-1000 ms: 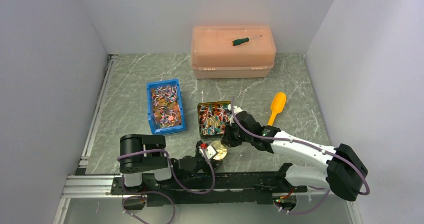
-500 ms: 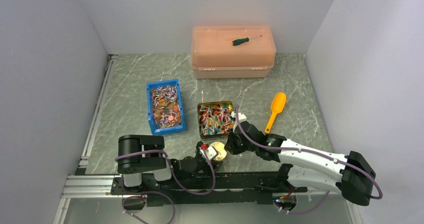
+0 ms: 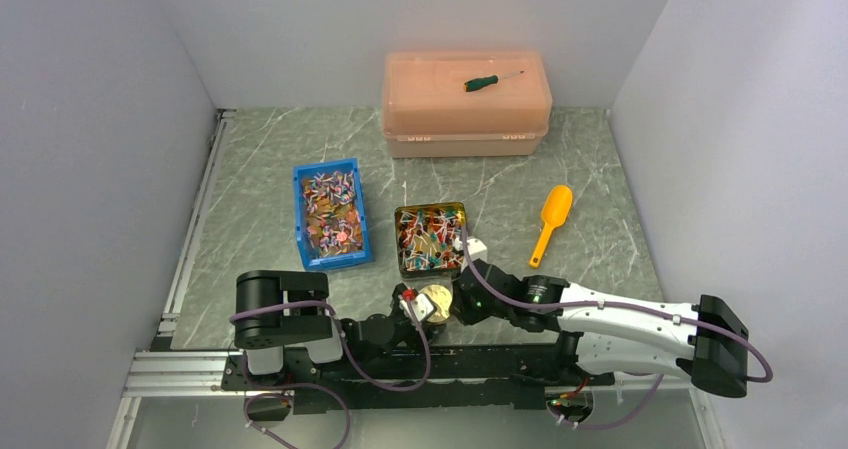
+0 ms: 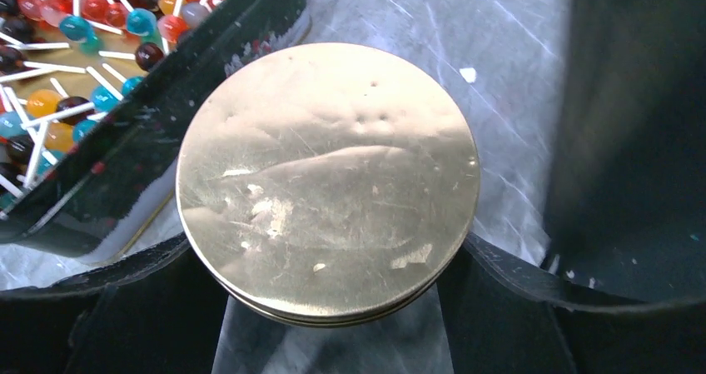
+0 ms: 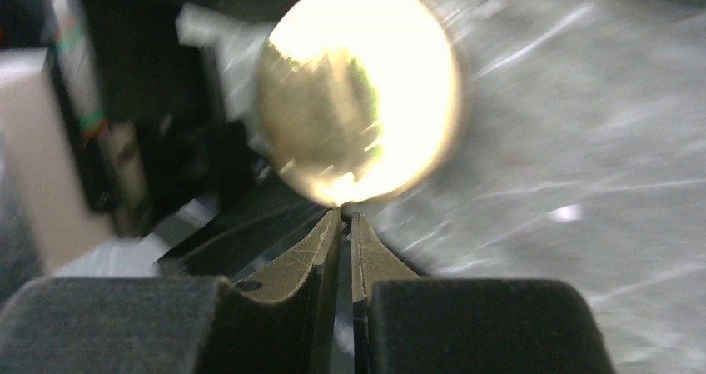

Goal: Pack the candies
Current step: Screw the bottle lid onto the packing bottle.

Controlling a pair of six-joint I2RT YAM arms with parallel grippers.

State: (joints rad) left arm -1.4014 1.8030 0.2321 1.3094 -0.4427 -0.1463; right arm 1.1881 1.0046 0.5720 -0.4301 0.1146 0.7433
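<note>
On the grey marbled table (image 3: 260, 169), at about 10 o'clock from the centre, stands a blue plastic bin (image 3: 299, 219). It holds a heap of the candies (image 3: 330, 209), tiny sweets in red, blue, orange and white.

At 4 to 5 o'clock from the bin's right corner, near the table's front edge, the left gripper (image 3: 430, 307) lies low. Its jaws stand wide apart and clasp a round brass-coloured metal disc (image 4: 327, 178) by its two sides. The left wrist view shows one dark finger (image 4: 125, 291) pressed against the disc's lower left rim and the other against its lower right. Whether the disc is a lid or a shallow round tin cannot be told.

Just beyond the disc, at 12 o'clock from it, sits a dark rectangular tin (image 3: 400, 259), open on top. More candies (image 3: 430, 237) fill it, some showing thin white sticks in the left wrist view.

The right gripper (image 5: 345, 216) sits just beside the disc at its 3 o'clock. Its fingers are pressed together with nothing between them, and their tips point at the disc's rim.

At 2 o'clock from the tin lies an orange plastic scoop (image 3: 551, 224), well apart from both arms.

At 12 o'clock, against the back wall, a translucent peach plastic box (image 3: 440, 119) carries a green-handled screwdriver (image 3: 485, 83) on its lid.
</note>
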